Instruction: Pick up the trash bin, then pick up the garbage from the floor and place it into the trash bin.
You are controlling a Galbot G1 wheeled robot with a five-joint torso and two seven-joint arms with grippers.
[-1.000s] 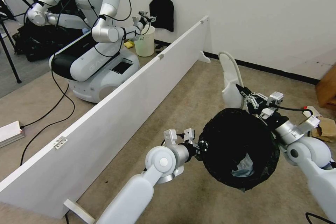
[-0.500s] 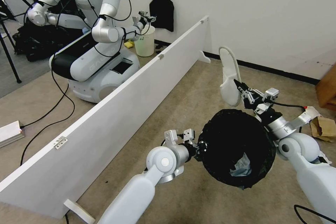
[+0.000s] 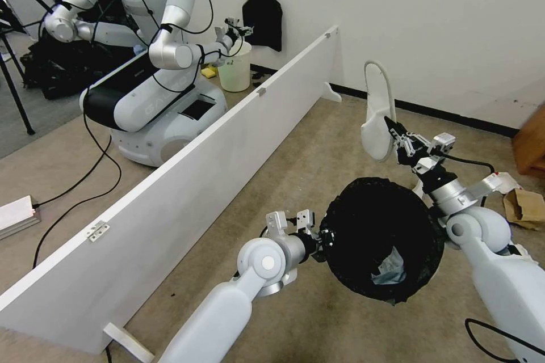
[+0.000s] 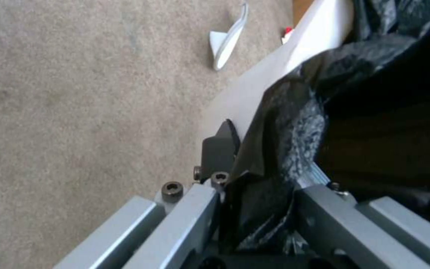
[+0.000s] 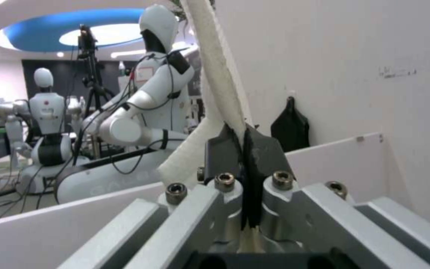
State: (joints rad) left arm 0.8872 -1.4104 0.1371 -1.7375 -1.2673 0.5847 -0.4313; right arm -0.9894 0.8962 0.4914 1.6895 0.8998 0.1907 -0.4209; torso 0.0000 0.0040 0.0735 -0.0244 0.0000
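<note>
Slipper (image 3: pixel 377 119) first: over the last second I have watched my right gripper (image 3: pixel 395 131) carry it upward and a little away from the bin mouth, so the white slipper now stands nearly upright above and beyond the trash bin (image 3: pixel 381 237) instead of brushing its far rim. In the right wrist view the jaws are pinched tight on the slipper's thin edge, the fabric rising straight up from between the fingertips (image 5: pixel 235 149). My left gripper (image 3: pixel 322 236) has not shifted; it stays clamped on the near rim of the bin, and the left wrist view shows one finger outside the white wall and the other buried in the crinkled black liner (image 4: pixel 295 123), so the bin hangs off the floor just ahead of that gripper with its opening tilted up toward the head camera. Some pale litter (image 3: pixel 389 269) already lies at the bottom of the bag. I read the lift as clearance: the slipper's lower end now sits above the rim rather than level with it, which I judge is what a clean drop needs, though it is still past the far edge and not yet over the opening. A brown paper bag (image 3: pixel 525 207) lies on the floor to the outside of my right arm, and another white slipper (image 4: pixel 227 41) lies on the carpet beyond the bin, so more garbage remains.
</note>
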